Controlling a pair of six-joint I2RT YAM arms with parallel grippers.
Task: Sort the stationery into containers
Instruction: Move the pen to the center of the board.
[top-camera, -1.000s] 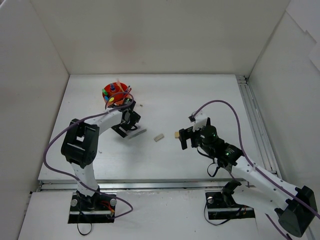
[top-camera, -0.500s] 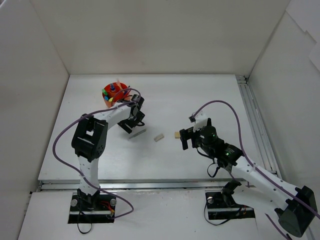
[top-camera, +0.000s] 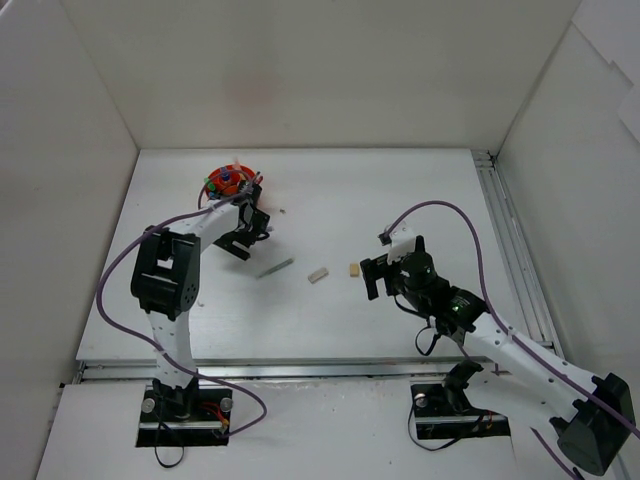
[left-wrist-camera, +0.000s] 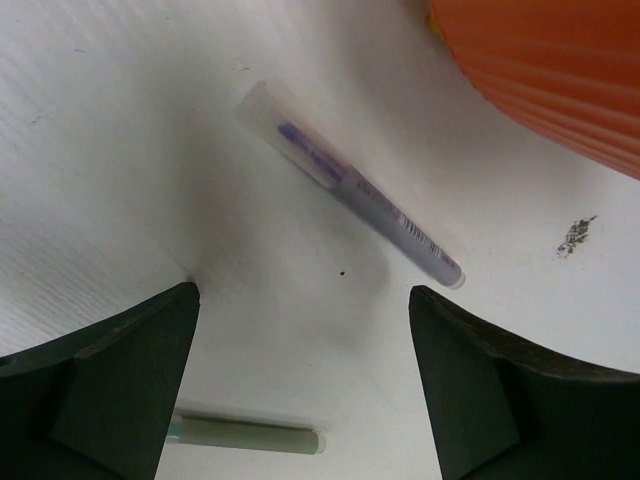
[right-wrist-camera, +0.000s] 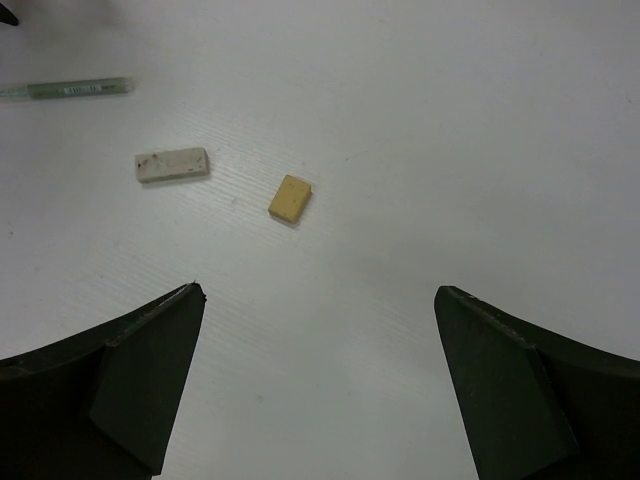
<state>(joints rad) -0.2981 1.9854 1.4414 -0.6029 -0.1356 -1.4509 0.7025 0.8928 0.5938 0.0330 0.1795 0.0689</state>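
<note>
Top external view: stock on a white table (top-camera: 400, 190), boxed in by plain white walls (top-camera: 300, 70).

1. Organizer (top-camera: 216, 192). Round, orange plastic, at the far left of the table. It is packed with upright stationery (top-camera: 232, 178) showing red, blue, green and yellow tips. In the left wrist view its outer wall (left-wrist-camera: 560, 70) is finely ribbed.
2. Left gripper (top-camera: 243, 232). Sits just on the near side of the organizer. The black fingers are spread wide (left-wrist-camera: 302, 300) with nothing clamped between them.
3. Clear pen (left-wrist-camera: 350, 190). Lies flat and slantwise on the table under the left gripper's gap, just beside the organizer but apart from it. It has a translucent cap and a purple core. The barcode-like print on the barrel is not legible. Its pale end peeks out beside the left gripper in the top view.
4. Green pen (top-camera: 275, 267). Slim, grey-green, flat on the table near the left gripper. The print on the barrel (right-wrist-camera: 70, 89) is too small to read.
5. White eraser (top-camera: 318, 274). Oblong with rounded corners and a speckled, grubby face (right-wrist-camera: 172, 165). Lies between the green pen and the tan eraser.
6. Tan eraser (top-camera: 354, 269). Small yellow-beige block (right-wrist-camera: 290, 198), clear of its white neighbour and just left of the right gripper.
7. Right gripper (top-camera: 367, 277). Jaws fully parted and empty (right-wrist-camera: 320, 295), pointing at both erasers.
8. Sundries. Purple cables (top-camera: 470, 225) loop over each arm. A metal rail (top-camera: 510, 250) runs along the right edge. A dark smudge (left-wrist-camera: 575, 235) marks the finely lined tabletop near the organizer.
</note>
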